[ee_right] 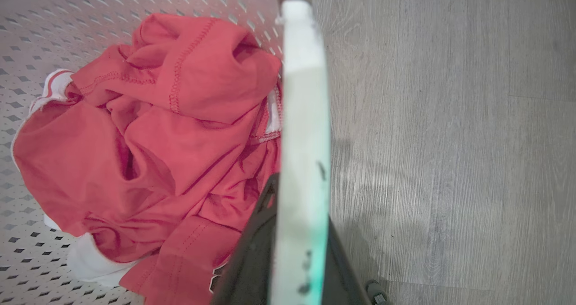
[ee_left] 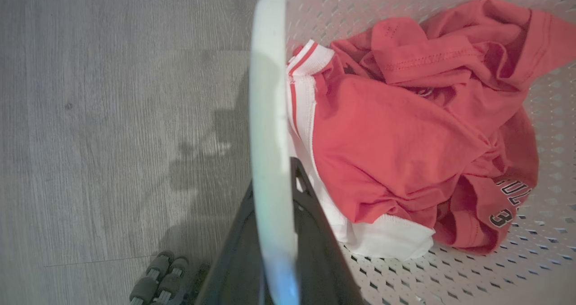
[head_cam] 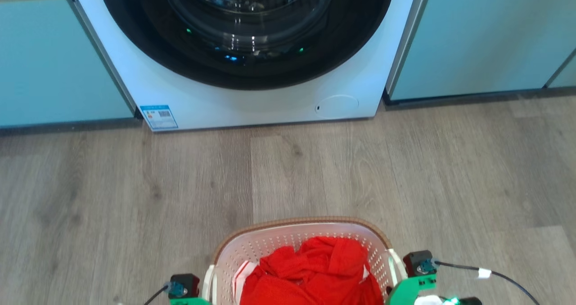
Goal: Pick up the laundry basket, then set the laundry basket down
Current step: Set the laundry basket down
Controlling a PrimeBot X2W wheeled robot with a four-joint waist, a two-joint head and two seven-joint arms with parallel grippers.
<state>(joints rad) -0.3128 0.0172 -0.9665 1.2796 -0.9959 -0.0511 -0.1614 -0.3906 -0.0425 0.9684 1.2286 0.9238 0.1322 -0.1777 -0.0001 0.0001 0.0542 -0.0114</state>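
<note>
Before washing machine (head_cam: 252, 109), over wood floor (head_cam: 135, 197): laundry basket (head_cam: 297, 222), red garment (head_cam: 315, 269) inside; whether lifted, unclear. Left jaws clenched on left handle (ee_left: 270, 116); right jaws clenched on right handle (ee_right: 303, 116).

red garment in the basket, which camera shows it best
The left wrist view: the red garment lies almost whole inside the laundry basket, with white trim and dark lettering showing. The right wrist view has it too, partly behind the white handle. The head view cuts its lower part off.
</note>
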